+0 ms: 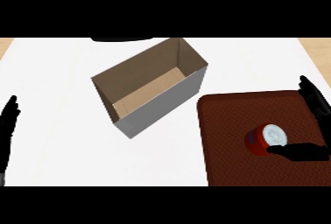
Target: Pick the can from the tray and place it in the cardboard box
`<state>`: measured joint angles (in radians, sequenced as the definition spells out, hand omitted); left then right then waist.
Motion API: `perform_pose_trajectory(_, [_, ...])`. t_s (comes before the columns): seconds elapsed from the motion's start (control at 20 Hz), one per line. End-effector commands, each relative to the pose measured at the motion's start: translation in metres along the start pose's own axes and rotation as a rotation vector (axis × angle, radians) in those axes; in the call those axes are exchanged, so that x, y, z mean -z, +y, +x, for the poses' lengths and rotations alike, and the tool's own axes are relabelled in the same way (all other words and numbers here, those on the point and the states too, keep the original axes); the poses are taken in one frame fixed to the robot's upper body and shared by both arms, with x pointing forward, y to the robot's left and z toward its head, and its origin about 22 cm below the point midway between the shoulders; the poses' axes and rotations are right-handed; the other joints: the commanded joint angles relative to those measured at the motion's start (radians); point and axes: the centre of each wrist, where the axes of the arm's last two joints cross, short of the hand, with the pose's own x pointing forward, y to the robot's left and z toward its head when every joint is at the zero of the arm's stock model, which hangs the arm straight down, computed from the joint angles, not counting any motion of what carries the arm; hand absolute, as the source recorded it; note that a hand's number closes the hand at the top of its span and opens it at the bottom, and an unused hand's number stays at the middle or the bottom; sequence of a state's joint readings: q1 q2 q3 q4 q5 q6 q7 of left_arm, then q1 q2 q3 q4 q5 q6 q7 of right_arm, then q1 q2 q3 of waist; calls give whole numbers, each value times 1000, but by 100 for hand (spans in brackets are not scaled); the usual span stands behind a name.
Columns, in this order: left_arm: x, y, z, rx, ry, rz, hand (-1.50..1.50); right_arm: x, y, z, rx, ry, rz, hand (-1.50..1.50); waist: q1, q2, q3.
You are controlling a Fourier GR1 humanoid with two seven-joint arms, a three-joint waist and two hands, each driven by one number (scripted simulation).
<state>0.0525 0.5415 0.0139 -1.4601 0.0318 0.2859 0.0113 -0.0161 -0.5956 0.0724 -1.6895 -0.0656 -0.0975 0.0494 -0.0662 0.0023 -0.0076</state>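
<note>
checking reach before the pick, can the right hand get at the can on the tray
Probably yes. The right hand is already beside the can on the tray, thumb touching its side, fingers spread above. Nothing lies between them.

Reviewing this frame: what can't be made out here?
- Right hand, head view: palm cut off by the right edge; grip on the can unclear.
- Left hand: mostly beyond the left edge.
- Box: near wall hides part of its floor.
- Can's label: too small.
</note>
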Motion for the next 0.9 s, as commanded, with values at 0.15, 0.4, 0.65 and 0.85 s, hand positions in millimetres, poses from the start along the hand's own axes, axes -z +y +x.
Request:
perform_pose_trajectory(0.15, [8,4,3,42,60,-11,0,-105,-8,-51,114,-90,-145,-150,5,-12,9])
perform_pose_trajectory(0.4, [14,-11,-8,47,45,-36,0,-107,-58,-68,-165,-91,-96,-150,46,-3,7])
perform_pose_trajectory(0.65, [25,-21,15,34,21,-59,0,-80,-80,-26,-427,60,78,-150,65,0,5])
perform_pose_trajectory(0.85, [33,-18,11,46,50,-60,0,-76,-71,2,-495,139,224,-150,63,-1,5])
